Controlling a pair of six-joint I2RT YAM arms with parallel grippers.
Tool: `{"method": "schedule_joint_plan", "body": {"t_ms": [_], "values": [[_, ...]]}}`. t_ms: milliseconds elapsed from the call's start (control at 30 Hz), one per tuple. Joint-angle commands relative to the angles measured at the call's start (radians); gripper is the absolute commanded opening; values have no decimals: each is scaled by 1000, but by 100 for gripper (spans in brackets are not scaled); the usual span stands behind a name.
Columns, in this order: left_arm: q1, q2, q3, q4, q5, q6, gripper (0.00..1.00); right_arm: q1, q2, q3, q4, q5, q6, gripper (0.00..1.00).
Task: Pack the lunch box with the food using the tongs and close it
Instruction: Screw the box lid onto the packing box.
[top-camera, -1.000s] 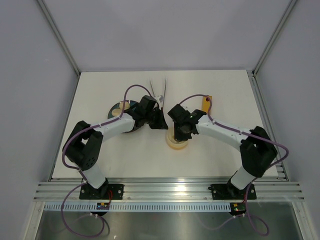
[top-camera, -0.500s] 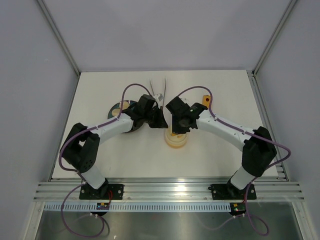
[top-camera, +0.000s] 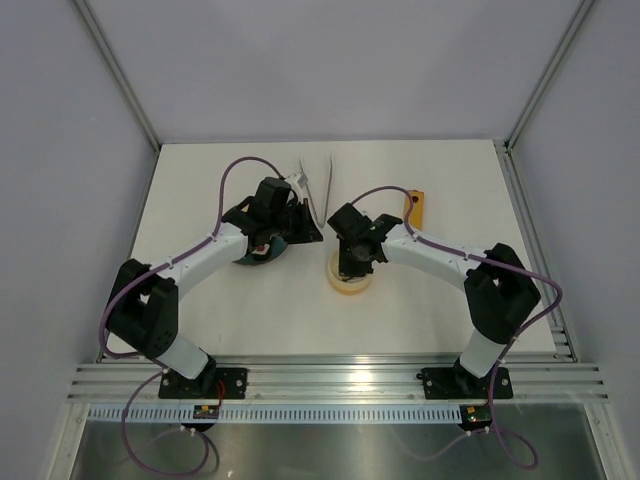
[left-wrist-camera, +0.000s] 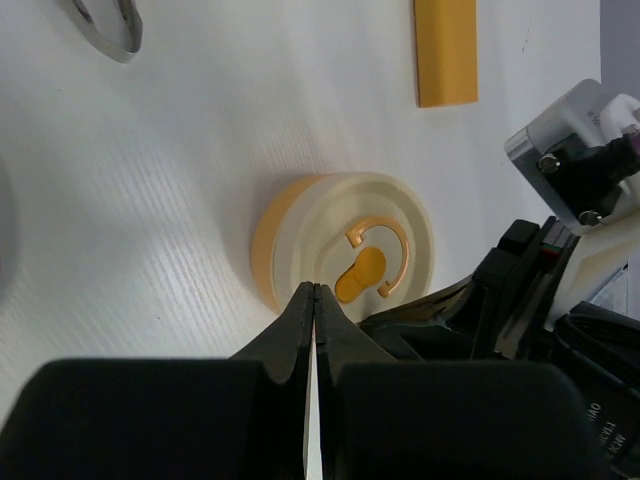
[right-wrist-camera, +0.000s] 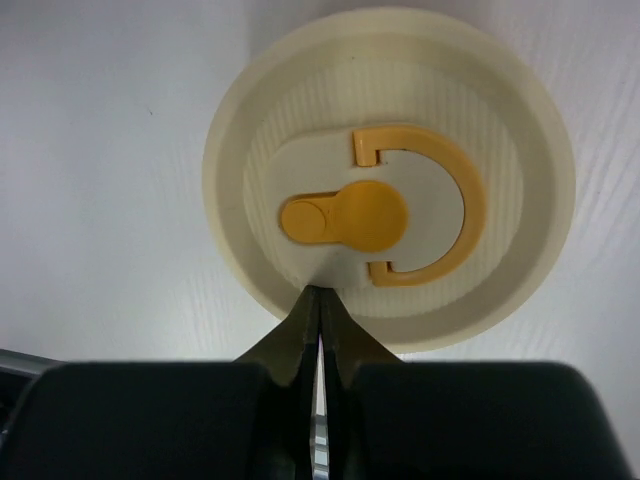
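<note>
The lunch box (top-camera: 352, 283) sits near the middle of the counter (top-camera: 430, 310). Its lid (right-wrist-camera: 392, 215) is on top of it, with the orange catch facing up. Food can be seen on the dark plate at the left, partly under the left arm.

The right end effector (right-wrist-camera: 320, 298) is right over the box. Its two fingers are pressed together with nothing between them. The tips sit at the near edge of the lid and look like they touch it, but that is hard to be sure of. The left end effector (left-wrist-camera: 315, 300) is off to the side of the box, not touching it. Its fingers are pressed together too, and it holds nothing.

The tongs (top-camera: 318, 180) lie farther back on the counter, away from both arms. An orange block (top-camera: 413, 208) lies beyond the box on the right side.

The packing is not done, and the step in hand is an early one: opening the box. The lid looks flat on the tub, but the pictures cannot tell if it has clicked shut all the way round.

The next move calls for opening the lid, so the food can go in. The box is light and could slide, so the hand should not push it sideways
</note>
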Motion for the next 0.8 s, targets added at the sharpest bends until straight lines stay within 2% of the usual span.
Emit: {"method": "schedule_joint_plan", "body": {"t_ms": [0, 200, 400, 500, 667, 767], "values": [[14, -41, 24, 4, -7, 12, 0, 11, 83, -38, 1, -9, 6, 5], [21, -56, 9, 12, -8, 6, 0, 11, -51, 88, -83, 89, -25, 6], [42, -79, 11, 1, -10, 11, 0, 12, -133, 142, -109, 100, -31, 6], [50, -87, 15, -5, -13, 15, 0, 14, -127, 102, -103, 96, -19, 6], [56, -86, 14, -10, -11, 17, 0, 14, -87, -67, -22, 38, 16, 7], [56, -75, 7, 2, 4, 8, 0, 14, 6, -85, -15, 20, 7, 6]]}}
